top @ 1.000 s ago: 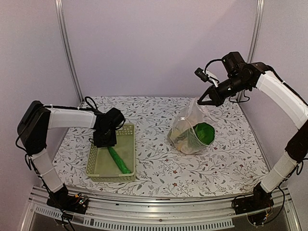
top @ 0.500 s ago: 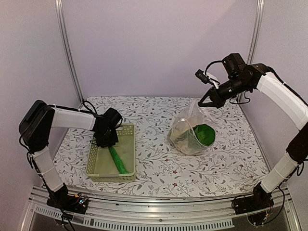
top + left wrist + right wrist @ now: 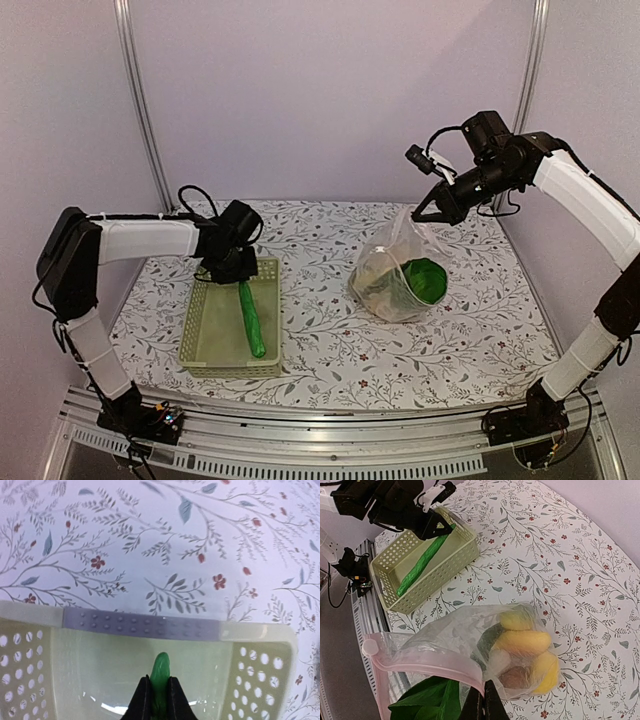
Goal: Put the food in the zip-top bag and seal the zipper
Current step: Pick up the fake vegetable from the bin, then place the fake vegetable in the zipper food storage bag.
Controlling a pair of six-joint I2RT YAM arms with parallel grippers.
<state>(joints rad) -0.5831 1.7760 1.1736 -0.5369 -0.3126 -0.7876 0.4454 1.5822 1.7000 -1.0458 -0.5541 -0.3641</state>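
As left claw [image 3: 159, 689] grips cucumber [image 3: 250, 320], basket [image 3: 190, 332] lies beneath.

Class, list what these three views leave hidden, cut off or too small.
Left wrist view: most of the cucumber, cut off by the bottom edge between the fingers of the left gripper.
Right wrist view: part of the zipper and the bok choy, cut off by the bottom edge.
Top view: the pieces inside the bag, too small and blurred by crinkled plastic to tell apart.
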